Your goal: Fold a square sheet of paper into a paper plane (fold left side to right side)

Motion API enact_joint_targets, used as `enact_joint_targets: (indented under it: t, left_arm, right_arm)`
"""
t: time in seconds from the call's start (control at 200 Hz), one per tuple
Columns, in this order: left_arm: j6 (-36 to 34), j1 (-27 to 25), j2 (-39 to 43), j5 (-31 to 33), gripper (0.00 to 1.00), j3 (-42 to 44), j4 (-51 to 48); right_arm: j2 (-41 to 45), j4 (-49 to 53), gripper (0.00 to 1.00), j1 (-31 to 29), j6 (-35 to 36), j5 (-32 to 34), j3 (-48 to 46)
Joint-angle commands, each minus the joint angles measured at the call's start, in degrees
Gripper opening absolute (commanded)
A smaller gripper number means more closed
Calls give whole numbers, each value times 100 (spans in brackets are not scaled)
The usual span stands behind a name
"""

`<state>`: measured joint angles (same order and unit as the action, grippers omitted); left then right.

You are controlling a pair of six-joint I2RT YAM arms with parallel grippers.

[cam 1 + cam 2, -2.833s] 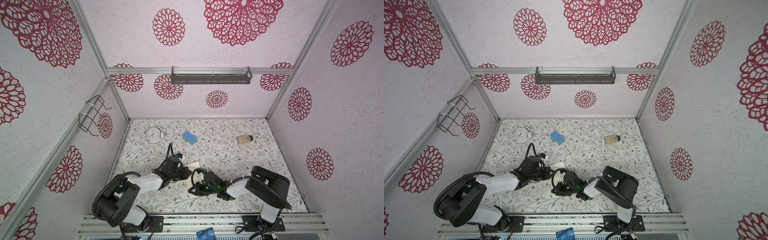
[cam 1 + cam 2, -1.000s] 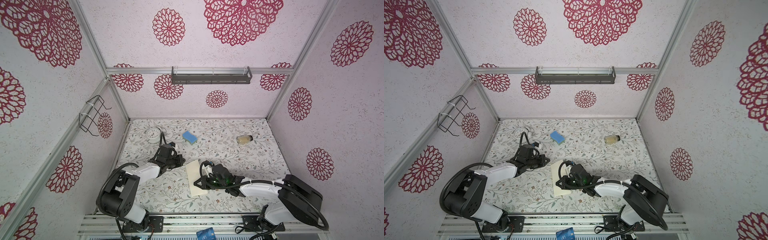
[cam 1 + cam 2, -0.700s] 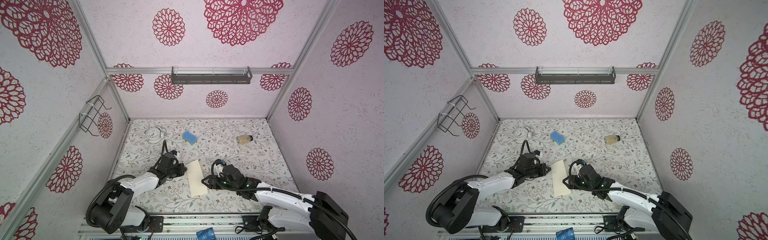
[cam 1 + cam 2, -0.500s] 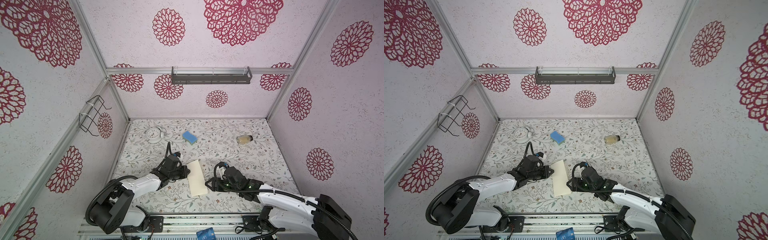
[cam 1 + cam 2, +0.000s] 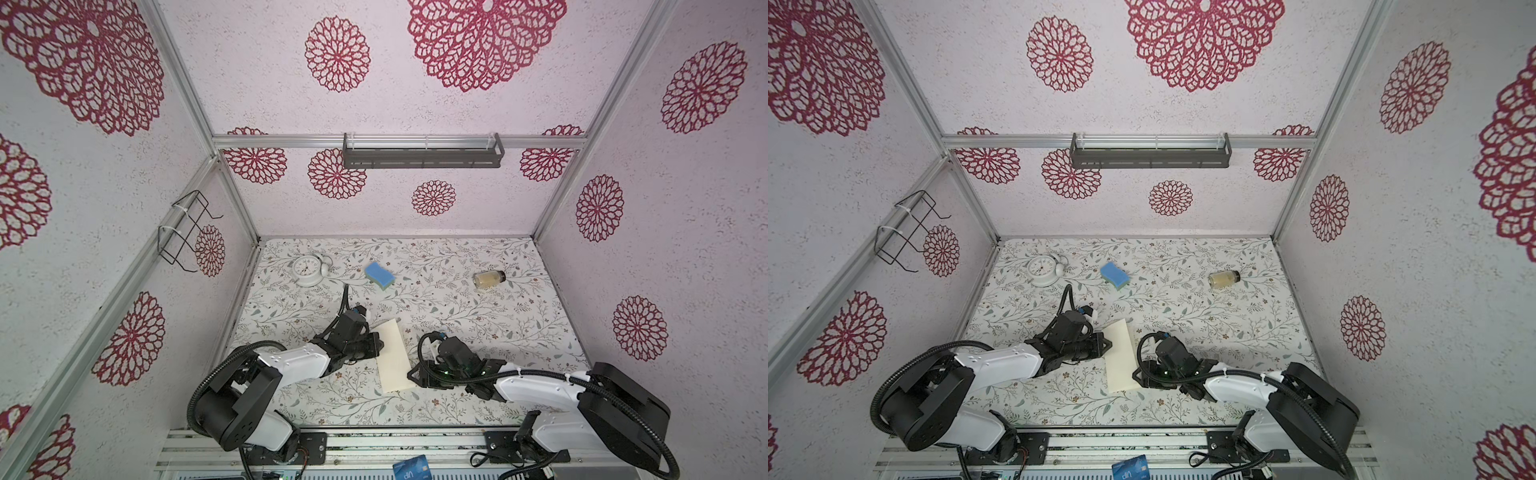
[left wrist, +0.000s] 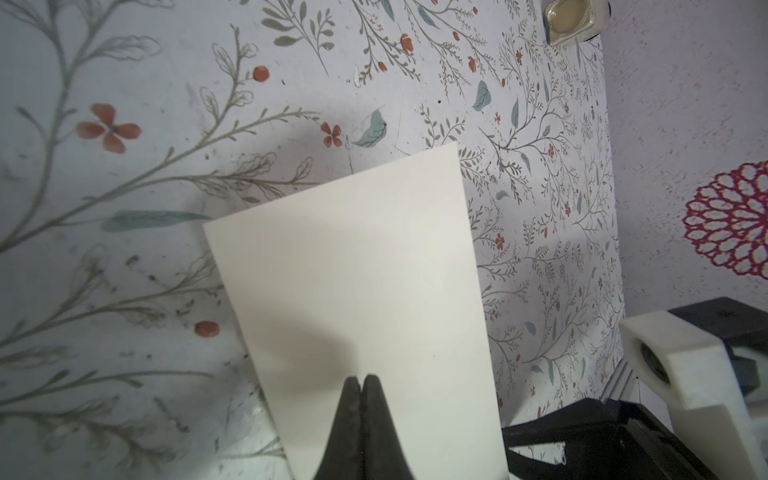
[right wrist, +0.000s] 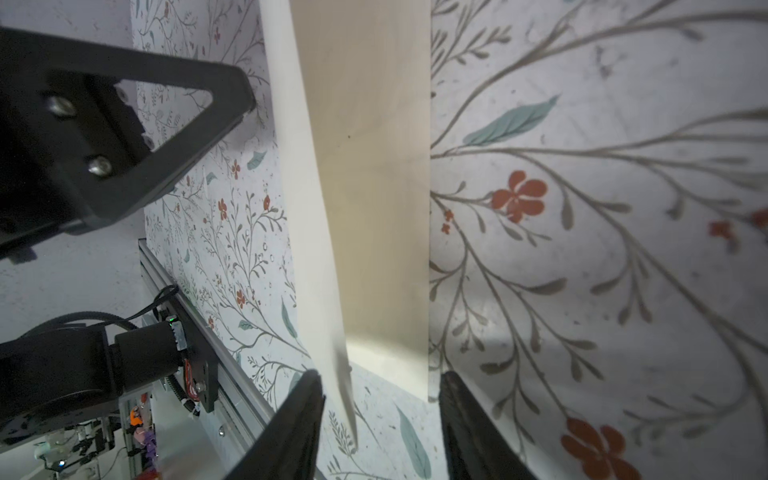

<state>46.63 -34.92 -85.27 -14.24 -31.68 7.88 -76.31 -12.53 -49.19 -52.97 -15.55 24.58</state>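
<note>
Far left of the floral surface [image 5: 519,332]: a white round alarm clock [image 5: 306,271]. The blue rectangular sponge [image 5: 379,276] is just right of it, well apart from both arms.

Left fingers [image 5: 374,345]: clenched, tips pressed together. The left wrist view puts them [image 6: 360,395] over the paper. Whether they press on the sheet cannot be told.

Cream square sheet of paper [image 5: 392,359]: near the middle of the surface, between the two arms, folded into a long narrow strip running near to far. Both top views show it lying flat, but the layers cannot be made out there. In the right wrist view [image 7: 374,187] one layer lifts along a long edge, and its corner is blurred. The left wrist view cuts off part of the strip.

Right fingers [image 5: 417,372]: released, tips apart, at the strip's right edge towards its near end. Contact with the paper is unclear.

Far right: a small glass jar with pale contents [image 5: 489,279], on its side.
</note>
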Motion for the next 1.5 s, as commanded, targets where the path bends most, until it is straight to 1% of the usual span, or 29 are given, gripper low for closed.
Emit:
enact_joint_targets:
  t: [0.0, 0.11, 0.235, 0.37, 0.716, 0.976, 1.076, 1.306, 1.496]
  left_arm:
    - [-9, -33, -51, 135, 0, -128, 139]
    - [-78, -33, -92, 221, 0, -161, 94]
    - [-187, -24, -253, 239, 0, -262, 43]
    - [-277, -26, -483, 211, 0, -347, 37]
    - [-506, -32, -1063, 58, 0, -331, 218]
    - [-573, -35, -1126, 66, 0, -246, 267]
    - [-593, -23, -948, 58, 0, -242, 229]
    - [-597, -22, -188, 50, 0, -183, -47]
    - [-388, -43, 501, 11, 0, 266, -42]
  right_arm:
    - [-6, -299, 38, 25, -71, -124, 84]
    - [2, -333, 27, 25, -90, -132, 33]
    - [-2, -382, 12, 24, -108, -141, -13]
    - [-48, -489, 0, 18, -167, -174, -32]
    - [-290, -893, 0, -14, -449, -331, 35]
    - [-527, -978, 0, -50, -584, -440, 297]
    - [-569, -1003, 0, -65, -613, -431, 289]
    - [-491, -1092, 0, -73, -712, -361, 86]
    - [-429, -1102, 0, -73, -725, -343, 47]
